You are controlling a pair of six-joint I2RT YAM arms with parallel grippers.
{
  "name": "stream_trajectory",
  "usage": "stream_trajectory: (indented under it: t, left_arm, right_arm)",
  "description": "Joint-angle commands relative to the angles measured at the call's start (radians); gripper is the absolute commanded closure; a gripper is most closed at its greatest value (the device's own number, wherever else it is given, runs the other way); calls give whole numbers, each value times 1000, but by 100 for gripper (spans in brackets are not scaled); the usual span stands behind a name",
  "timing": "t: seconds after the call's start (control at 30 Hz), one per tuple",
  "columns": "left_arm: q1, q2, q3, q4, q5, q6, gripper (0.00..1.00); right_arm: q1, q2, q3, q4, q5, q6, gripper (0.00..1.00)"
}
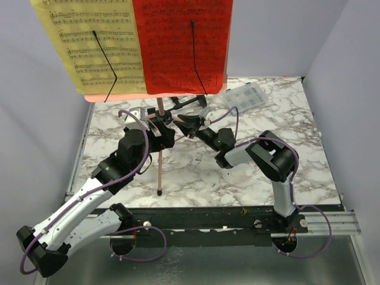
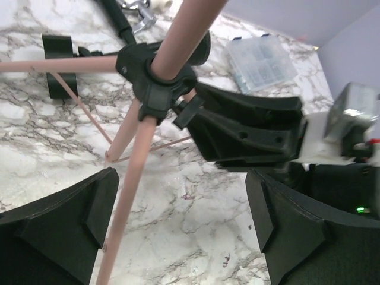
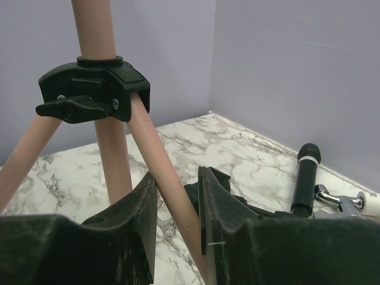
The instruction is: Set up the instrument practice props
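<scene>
On the white marble worktop (image 1: 196, 178), right tool (image 3: 177, 190) clamps a leg of the pink thin-legged tripod music stand (image 3: 94, 29); left tool (image 2: 181, 196) gapes empty. A sideways tug could topple it.

Left arm (image 1: 89, 196) reaches forward and inward; left gripper (image 2: 181, 202) jaws spread wide. Right arm (image 1: 279, 166) folded, reaching left; right gripper (image 3: 177, 184) jaws closed onto music stand leg (image 3: 155, 148).

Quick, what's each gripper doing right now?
Left gripper: open, with nothing between its fingers.
Right gripper: closed on a leg of the pink music stand.
</scene>
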Motion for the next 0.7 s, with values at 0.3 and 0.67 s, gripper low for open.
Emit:
stream_trajectory:
  t: [0.3,0.67]
  left_arm:
    - [7,-109,300,-356,-66,40,2]
    - [5,-252,297,-459,-73,-8,2]
  right_arm:
    - [190,218,113,-292,428,152,100]
    - [314,308,262,-405,636,233,100]
